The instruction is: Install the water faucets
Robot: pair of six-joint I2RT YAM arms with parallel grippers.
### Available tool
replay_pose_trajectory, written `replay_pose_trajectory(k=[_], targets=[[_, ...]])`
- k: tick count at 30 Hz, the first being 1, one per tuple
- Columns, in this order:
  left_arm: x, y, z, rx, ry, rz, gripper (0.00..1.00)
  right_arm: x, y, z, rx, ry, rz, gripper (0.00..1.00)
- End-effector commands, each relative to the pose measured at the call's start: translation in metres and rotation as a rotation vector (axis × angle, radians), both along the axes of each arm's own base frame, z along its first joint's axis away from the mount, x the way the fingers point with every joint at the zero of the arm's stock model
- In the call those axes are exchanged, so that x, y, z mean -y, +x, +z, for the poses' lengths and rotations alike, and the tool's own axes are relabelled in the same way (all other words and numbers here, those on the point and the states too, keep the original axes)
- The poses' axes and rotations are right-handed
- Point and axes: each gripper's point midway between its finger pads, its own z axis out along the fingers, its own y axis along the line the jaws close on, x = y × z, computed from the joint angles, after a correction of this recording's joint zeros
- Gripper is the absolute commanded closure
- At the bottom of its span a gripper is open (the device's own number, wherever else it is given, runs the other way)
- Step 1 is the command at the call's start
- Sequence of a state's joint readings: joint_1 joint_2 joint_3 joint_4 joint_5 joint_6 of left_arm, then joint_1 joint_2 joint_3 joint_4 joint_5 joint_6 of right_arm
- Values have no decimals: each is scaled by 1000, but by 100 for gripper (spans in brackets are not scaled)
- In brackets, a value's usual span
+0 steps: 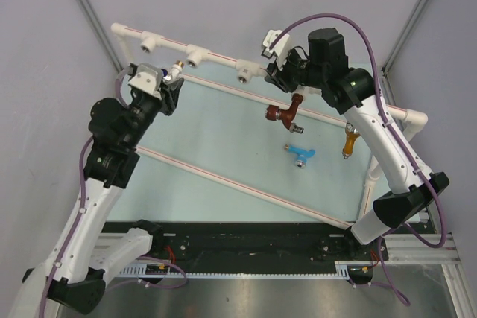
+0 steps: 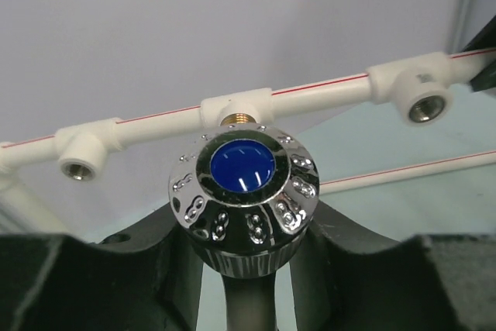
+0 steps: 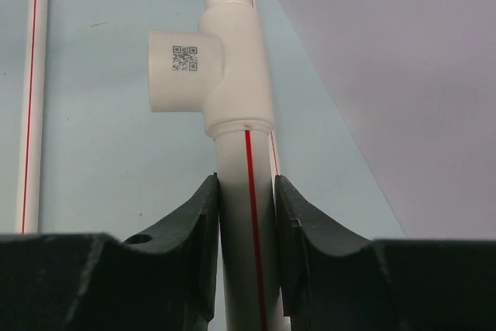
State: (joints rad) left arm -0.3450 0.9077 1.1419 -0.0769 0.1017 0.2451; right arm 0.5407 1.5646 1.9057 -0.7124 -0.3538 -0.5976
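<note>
Top view: left gripper (image 1: 170, 83) is reaching forward and up to the far rail of the pipe frame (image 1: 223, 59), jaws closed on the held faucet (image 1: 174, 72), metal tip just beside a tee. The right arm is folded over, right gripper (image 1: 282, 72) at the same rail further right. The brown faucet and orange-yellow faucet (image 1: 349, 141) are already installed on the pipe frame; the blue faucet lies loose on the worktop (image 1: 223, 139), not yet installed.

Left wrist: jaws narrow around the faucet body below its chrome blue-centred cap. The threaded end (image 2: 239, 119) is at the mouth of the middle tee (image 2: 232, 102); can't tell if it is engaged. Risk: a tilted entry could cross-thread, or the faucet could slip in the jaws when turned.

Right wrist: jaws clamped on the red-striped pipe (image 3: 246, 191) just below the QR tee (image 3: 209, 67), likely bracing. Risk: if this hold slips, the rail could twist under torque.
</note>
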Motion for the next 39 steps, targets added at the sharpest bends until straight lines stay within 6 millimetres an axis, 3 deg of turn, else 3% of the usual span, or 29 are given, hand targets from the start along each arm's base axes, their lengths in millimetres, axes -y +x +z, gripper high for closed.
replay_pose_trajectory(k=[1, 4, 8, 11, 12, 15, 18, 23, 29, 39], targets=[[24, -29, 3, -139, -311, -208, 100, 4, -37, -2, -151, 57, 0, 100], [31, -44, 10, -158, -442, -300, 100, 3, -38, 2, -147, 74, 3, 100], [55, -59, 4, -287, -580, -475, 100, 2, -41, 9, -143, 96, 13, 91], [68, -63, -3, -358, -650, -571, 100, 3, -44, 14, -136, 108, 11, 64], [71, -69, 4, -334, -655, -616, 100, 4, -48, 20, -119, 120, 15, 50], [73, -75, 1, -348, -673, -644, 100, 4, -60, 31, -91, 130, 47, 34], [81, -90, 11, -377, -636, -739, 100, 8, -83, 49, -37, 145, 116, 26], [93, -103, 19, -439, -611, -840, 100, 10, -127, 71, 48, 171, 284, 21], [110, -125, 31, -445, -567, -949, 100, -2, -171, 76, 95, 170, 501, 19], [137, -152, 32, -484, -504, -1073, 100, -34, -183, 58, 63, 108, 586, 23]])
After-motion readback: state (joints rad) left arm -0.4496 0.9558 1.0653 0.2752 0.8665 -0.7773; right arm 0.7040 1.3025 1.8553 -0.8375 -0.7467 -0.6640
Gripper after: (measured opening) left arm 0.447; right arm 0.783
